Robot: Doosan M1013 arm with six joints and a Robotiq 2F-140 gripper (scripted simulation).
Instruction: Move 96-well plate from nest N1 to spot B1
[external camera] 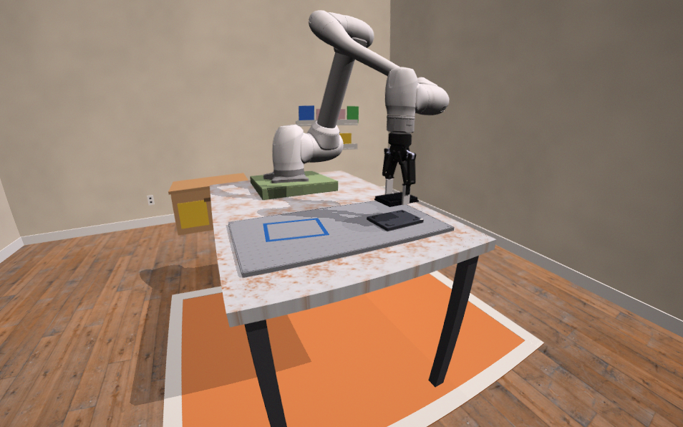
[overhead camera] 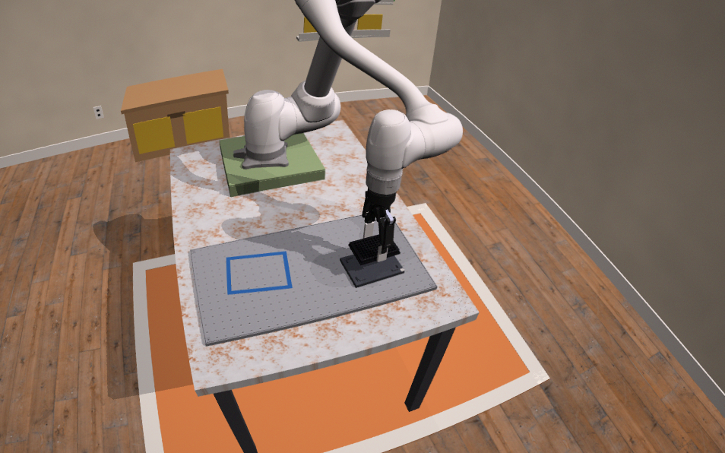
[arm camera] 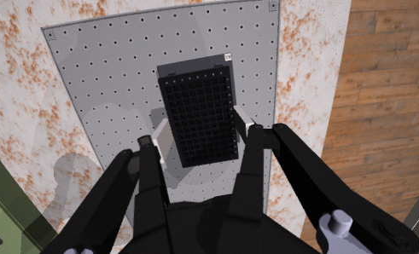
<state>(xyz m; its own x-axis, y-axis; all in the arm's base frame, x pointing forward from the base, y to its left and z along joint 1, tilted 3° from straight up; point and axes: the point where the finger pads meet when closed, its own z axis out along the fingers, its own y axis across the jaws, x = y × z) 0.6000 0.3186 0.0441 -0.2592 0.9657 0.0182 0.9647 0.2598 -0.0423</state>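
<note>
Left: taped outline [overhead camera: 258, 272] of B1, unoccupied. Right: gripper [overhead camera: 377, 242] pinching 96-well plate [overhead camera: 366, 248] across long sides, plate lifted just above nest N1 [overhead camera: 378, 274]. I judge carry step underway; next I must traverse left, keep plate level, align long sides.
</note>
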